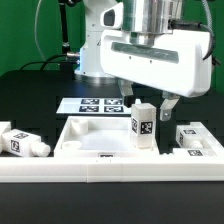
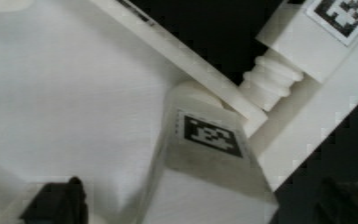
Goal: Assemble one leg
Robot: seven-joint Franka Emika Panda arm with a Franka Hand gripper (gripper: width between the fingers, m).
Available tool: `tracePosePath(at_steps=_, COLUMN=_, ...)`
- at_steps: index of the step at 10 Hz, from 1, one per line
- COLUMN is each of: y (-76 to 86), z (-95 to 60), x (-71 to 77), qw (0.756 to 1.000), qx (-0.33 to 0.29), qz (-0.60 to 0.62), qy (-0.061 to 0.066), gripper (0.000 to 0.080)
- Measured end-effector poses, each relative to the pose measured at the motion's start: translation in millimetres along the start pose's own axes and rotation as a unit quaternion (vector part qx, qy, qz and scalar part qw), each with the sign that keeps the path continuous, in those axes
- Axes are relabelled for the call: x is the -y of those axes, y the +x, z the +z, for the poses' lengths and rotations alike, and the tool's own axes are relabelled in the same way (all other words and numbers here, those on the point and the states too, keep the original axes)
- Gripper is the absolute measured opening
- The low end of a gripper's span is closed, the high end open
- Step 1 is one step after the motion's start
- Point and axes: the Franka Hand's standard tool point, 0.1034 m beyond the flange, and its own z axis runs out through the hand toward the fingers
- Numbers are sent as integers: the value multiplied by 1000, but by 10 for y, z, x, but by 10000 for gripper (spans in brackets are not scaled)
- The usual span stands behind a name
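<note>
Black tabletop (image 1: 30, 108) is recorded against a green backdrop. The marker board (image 1: 92, 103) lies flat toward the far edge, near mid-width. A large white tray-like piece (image 1: 75, 128) with a raised rim is set toward the near edge.

The leg (image 1: 142, 125) is seen upright at the tray-like piece's near corner on the exterior view's right, tag side facing the camera. Whether its base rests on the rim or inside the well cannot be told. In the wrist view the leg (image 2: 215, 140) is seen from above, standing at the white rim.

The gripper (image 1: 148, 106) is held directly over the leg. The jaws are spread wide, one finger to either side of the leg's top. The fingers (image 1: 170, 108) are not seen touching it. In the wrist view dark fingertips (image 2: 60, 200) flank the leg with clear gaps, so nothing is held.

A second leg (image 1: 20, 143) lies on its side toward the edge at the exterior view's left. A third leg (image 1: 195, 135) lies toward the edge at the exterior view's right, just beside the tray-like piece.
</note>
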Motion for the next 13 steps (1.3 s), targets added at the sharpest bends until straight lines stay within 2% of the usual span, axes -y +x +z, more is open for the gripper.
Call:
tracePosePath(at_steps=3, y=4, z=-3, x=20, qw=985, qx=-10, qz=-174, qy=-5, gripper=649)
tracePosePath(at_steps=5, y=31, z=-7, x=43, qw=955, qx=-21, qz=-295, qy=-3, gripper=649)
tracePosePath(at_steps=8, y=61, z=4, x=12, qw=919, qx=-24, qz=-393, qy=-8, gripper=649)
tracePosePath(at_steps=10, y=59, z=3, x=12, qw=908, qx=-26, qz=-418, qy=-13, gripper=649)
tracePosePath(at_steps=11, y=51, z=2, x=20, qw=911, qx=-26, qz=-412, qy=-13, gripper=548)
tracePosePath(at_steps=12, y=59, z=3, x=14, qw=911, qx=-26, qz=-411, qy=-13, gripper=411)
tracePosePath(at_steps=13, y=60, z=3, x=13, qw=912, qx=-26, qz=-410, qy=-13, gripper=411)
